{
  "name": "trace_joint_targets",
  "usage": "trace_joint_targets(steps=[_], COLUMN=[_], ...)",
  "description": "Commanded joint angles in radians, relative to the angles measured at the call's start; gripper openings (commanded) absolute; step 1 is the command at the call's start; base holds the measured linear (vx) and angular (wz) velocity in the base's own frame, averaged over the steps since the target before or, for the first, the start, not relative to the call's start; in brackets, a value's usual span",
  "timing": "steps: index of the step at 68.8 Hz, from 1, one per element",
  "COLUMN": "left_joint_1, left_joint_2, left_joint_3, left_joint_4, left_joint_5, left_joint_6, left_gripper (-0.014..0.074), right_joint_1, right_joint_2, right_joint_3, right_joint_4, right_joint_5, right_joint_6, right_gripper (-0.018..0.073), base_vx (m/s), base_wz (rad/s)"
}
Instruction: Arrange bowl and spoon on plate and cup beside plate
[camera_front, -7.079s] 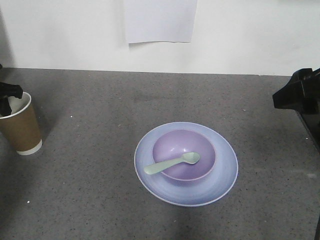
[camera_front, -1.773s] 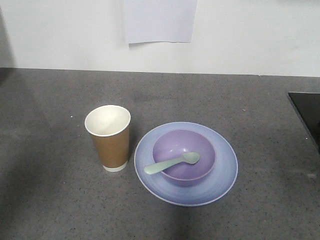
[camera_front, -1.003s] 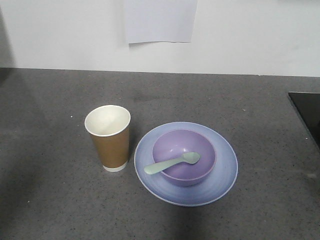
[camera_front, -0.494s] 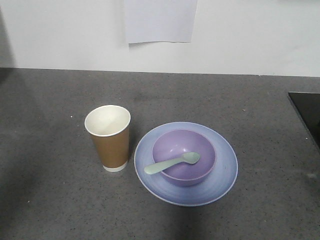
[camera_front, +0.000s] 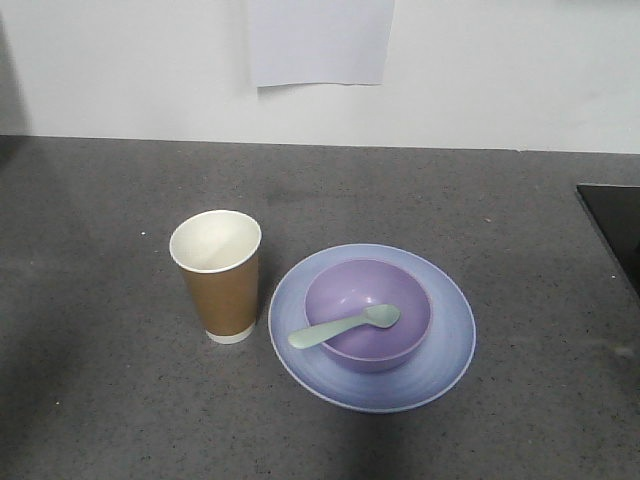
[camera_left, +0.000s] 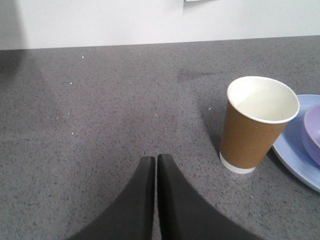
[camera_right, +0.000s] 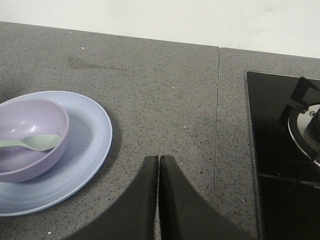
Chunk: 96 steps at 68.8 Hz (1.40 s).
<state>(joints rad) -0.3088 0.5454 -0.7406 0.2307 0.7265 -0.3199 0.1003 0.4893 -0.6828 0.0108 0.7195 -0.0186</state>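
Centrally on the grey speckled table (camera_front: 120, 400) sits the plate (camera_front: 445, 350), pale blue and round, with the bowl (camera_front: 345, 300) resting on it, set slightly toward the plate's far side. Across the bowl lies the spoon (camera_front: 345, 326) — its oval scoop rests inside the bowl, while the handle crosses the near-left rim and juts out over the plate. Just beside the plate's left edge stands the cup (camera_front: 218, 275), upright, its white inside showing nothing in it; its base is very near the plate's rim, though whether they touch cannot be told. In the left wrist view the left tool (camera_left: 155, 165) has its two dark fingers pressed together with only a thin seam between them, gripping nothing, set above bare table to the left of the cup (camera_left: 255, 125) and well apart from it. In the right wrist view the right tool (camera_right: 158, 165) is likewise closed on nothing, to the right of the plate (camera_right: 95, 125), with the bowl (camera_right: 30, 120) and spoon (camera_right: 35, 142) at the left edge. A black hob (camera_right: 280, 150) lies flush in the table at the right — part of a burner (camera_right: 305, 125) shows there. On the white wall behind hangs a sheet of paper (camera_front: 318, 40).
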Motion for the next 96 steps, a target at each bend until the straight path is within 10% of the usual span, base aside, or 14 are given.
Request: trace_joint_targets(steps=[1,20,32,52,96], left_joint_1=[-0.003,0.062,0.16,0.237,0.237], left_joint_2=[-0.012,-0.178,-0.322,-0.547,-0.57], left_joint_3=[0.038,0.353,0.5,0.716,0.746], left_joint_4=[0.047,0.072,0.057,-0.192,-0.194], left_joint_5=[-0.187,-0.542,-0.57,-0.665,-0.707], left_joint_6=[-0.01,-0.011,-0.006,0.2,0.206], left_gripper=[-0.0007,-0.0007,-0.0007,-0.0007,-0.0008], right_joint_1=[-0.006,-0.006,-0.006,-0.006,-0.006], right_joint_2=[0.008,0.008,0.008,0.008,0.008], right_joint_3=[-0.025,-0.025,-0.025,-0.025,-0.025], right_joint_4=[-0.003,-0.003,-0.003,-0.003,-0.003], right_joint_5=[-0.065,-0.065,-0.065,-0.065,-0.065], right_joint_6=[0.001,0.001,0.001,0.001,0.001], right_gripper=[-0.0011,-0.0011,-0.0011,-0.0011,-0.0011], base_vx=[0.0,0.0,0.0,0.0,0.0], base_wz=[0.0,0.0,0.0,0.0,0.0])
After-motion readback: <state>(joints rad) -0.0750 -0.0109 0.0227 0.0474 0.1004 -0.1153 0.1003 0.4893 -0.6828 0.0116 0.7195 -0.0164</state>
